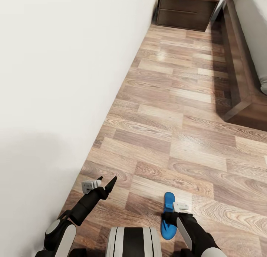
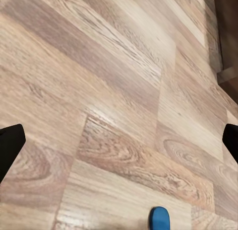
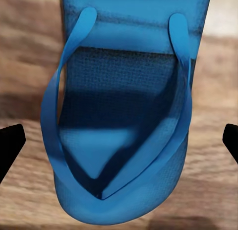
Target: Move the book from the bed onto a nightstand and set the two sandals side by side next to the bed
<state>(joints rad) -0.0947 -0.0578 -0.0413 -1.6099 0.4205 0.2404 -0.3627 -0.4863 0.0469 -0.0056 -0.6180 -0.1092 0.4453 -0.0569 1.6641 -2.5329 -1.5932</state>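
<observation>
While the right gripper (image 1: 174, 209) hangs over the blue sandal (image 1: 167, 216) on the wood floor (image 1: 167, 131), its jaws stand wide apart with nothing between them; in the right wrist view the sandal (image 3: 124, 120) lies centred between the two dark fingertips (image 3: 10, 145), straps up. The step in hand looks like picking up this sandal. To do it well, I judge the arm should come straight down and close across the sole's edges, not on the thin straps, which would likely flex and slip. The left gripper (image 1: 105, 184) is also open and empty, near the white wall (image 1: 55, 83). The bed (image 1: 248, 64) runs along the floor's right edge and the nightstand (image 1: 187, 9) stands in the far corner, so the carry is forward and rightward
</observation>
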